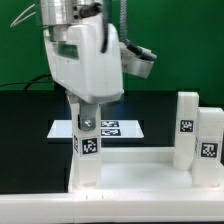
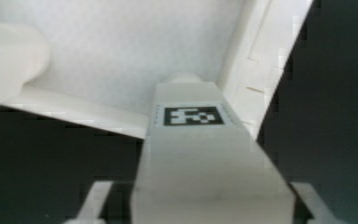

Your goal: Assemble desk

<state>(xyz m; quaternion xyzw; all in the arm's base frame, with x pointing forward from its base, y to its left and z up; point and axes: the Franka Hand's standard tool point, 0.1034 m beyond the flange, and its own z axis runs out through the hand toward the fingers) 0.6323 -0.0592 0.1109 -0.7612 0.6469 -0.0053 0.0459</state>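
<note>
The claw (image 1: 88,112) hangs straight down over the near left corner of the desk top (image 1: 140,165) as the exterior view shows it, and it is clamped on a white leg (image 1: 88,150) that stands upright directly below it. The leg's upper end sits between the two pale fingers, and a small black-and-white tag on its face shows just under them. Its lower end reaches the corner of the desk top; whether it is seated in the socket cannot be told.

In the wrist view the same leg (image 2: 197,150) runs away from the claw (image 2: 194,200) with a tag on its face, flanked at the near edge by pale finger pads (image 2: 101,200), one on each side. Past the leg's far end lie the white rim and inner floor of the desk top (image 2: 87,95), seen blurred.

Well off to the claw's side, toward the exterior view's right, two more legs stand upright at the desk top's other end: one taller (image 1: 186,130), one nearer the edge of the picture (image 1: 209,145), both tagged and just beside each other.

Behind the claw, flat on the black table (image 1: 30,130), lies the marker board (image 1: 125,128).
</note>
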